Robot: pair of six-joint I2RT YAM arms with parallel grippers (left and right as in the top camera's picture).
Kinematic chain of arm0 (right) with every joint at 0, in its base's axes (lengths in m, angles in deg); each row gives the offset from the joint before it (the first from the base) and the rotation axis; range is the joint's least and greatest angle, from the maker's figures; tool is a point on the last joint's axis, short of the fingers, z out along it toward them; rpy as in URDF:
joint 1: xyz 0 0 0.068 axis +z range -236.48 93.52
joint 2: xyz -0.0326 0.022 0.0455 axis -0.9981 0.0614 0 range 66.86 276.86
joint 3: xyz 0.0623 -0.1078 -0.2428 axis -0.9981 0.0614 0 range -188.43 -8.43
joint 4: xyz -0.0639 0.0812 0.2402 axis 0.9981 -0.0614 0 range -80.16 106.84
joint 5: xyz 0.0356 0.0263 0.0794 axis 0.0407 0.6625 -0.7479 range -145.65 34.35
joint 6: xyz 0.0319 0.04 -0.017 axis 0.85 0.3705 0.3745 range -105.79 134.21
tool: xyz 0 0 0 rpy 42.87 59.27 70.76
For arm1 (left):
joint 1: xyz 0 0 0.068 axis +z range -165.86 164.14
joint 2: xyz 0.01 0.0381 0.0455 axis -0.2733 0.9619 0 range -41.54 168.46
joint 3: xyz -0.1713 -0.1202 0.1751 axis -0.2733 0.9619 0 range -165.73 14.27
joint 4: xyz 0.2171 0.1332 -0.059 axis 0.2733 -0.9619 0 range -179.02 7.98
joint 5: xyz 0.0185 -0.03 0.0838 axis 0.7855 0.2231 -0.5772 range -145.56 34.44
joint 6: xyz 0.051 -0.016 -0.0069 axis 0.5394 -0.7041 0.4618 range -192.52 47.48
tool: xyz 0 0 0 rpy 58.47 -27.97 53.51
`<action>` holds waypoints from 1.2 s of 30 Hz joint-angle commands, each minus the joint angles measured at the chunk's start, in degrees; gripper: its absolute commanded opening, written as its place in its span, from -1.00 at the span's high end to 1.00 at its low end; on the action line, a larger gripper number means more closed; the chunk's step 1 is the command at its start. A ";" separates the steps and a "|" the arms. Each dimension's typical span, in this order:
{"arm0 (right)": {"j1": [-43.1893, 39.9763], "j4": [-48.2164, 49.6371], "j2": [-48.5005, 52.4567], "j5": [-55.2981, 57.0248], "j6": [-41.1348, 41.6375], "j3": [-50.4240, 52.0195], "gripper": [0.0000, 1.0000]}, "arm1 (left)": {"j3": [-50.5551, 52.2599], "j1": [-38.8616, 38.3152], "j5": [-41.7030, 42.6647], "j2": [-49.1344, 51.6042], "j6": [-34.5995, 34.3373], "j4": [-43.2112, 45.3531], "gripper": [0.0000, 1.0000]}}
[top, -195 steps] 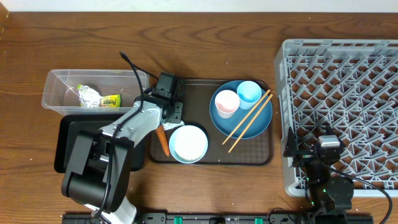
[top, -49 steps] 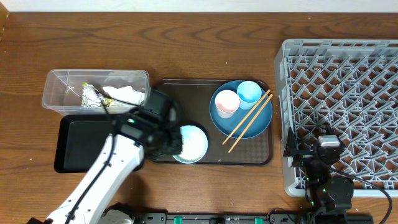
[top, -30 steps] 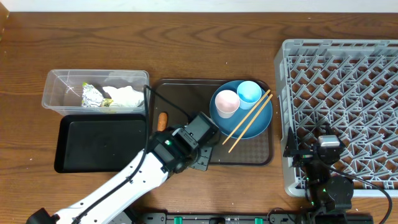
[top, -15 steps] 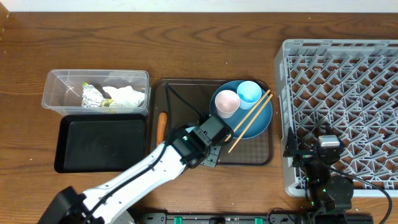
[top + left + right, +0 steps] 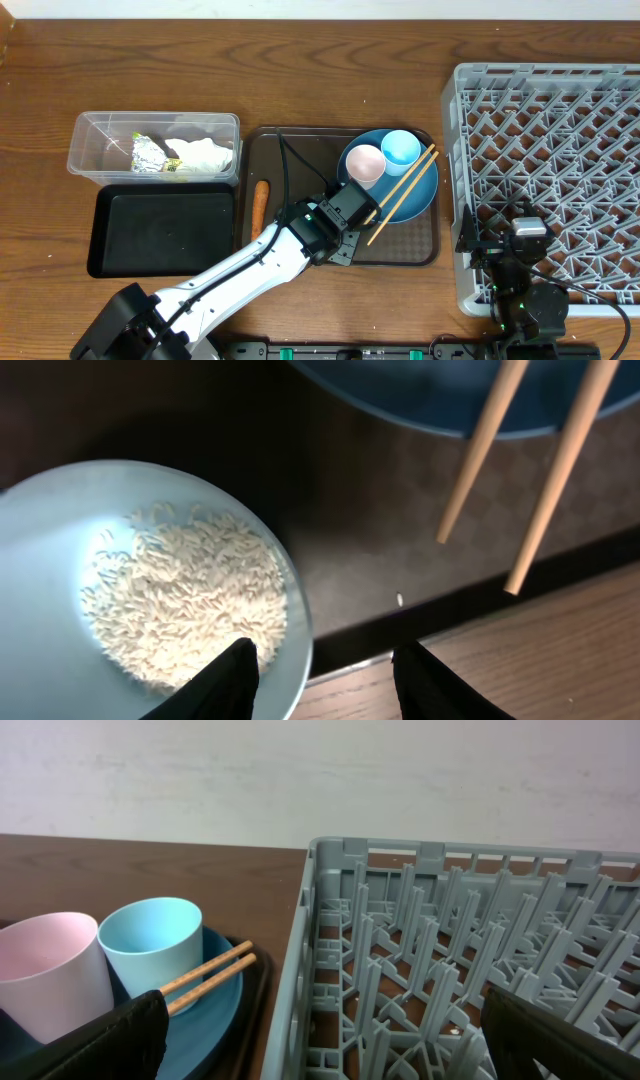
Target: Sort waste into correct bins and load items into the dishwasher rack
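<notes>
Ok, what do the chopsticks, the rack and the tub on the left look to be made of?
Chopsticks: probably wood or bamboo, pale tan, matt, unpainted. Dishwasher rack: moulded grey plastic, going by its uniform colour and thick lattice ribs. Tub: clear plastic, slightly glossy; the tabletop shows through its floor.

Grey lattice rack [image 5: 560,150]; blue plate [image 5: 418,192] (pink cup [image 5: 365,165]).

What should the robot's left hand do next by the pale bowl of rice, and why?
Probably close the left hand on the rim of the pale white-blue bowl. Its fingers straddle that rim, one inside and one outside, not yet pinching, and the loose white rice grains inside need tipping out.
</notes>
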State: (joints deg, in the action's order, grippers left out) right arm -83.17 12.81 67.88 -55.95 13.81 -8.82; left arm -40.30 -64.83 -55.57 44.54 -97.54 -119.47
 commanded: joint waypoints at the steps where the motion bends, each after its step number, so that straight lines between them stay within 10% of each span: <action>1: -0.61 -0.24 0.02 -0.15 0.76 0.07 -0.98 | 0.24 -0.13 -3.17 0.57 0.94 -0.09 0.05; 36: -0.61 -0.24 0.02 -0.13 0.76 0.07 -0.98 | 0.31 -0.13 -7.13 8.39 0.94 3.08 0.16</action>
State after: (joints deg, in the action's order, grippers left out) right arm -83.17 12.81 67.88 -55.95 13.81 -8.82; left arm -40.30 -64.83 -61.69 52.25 -97.30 -116.37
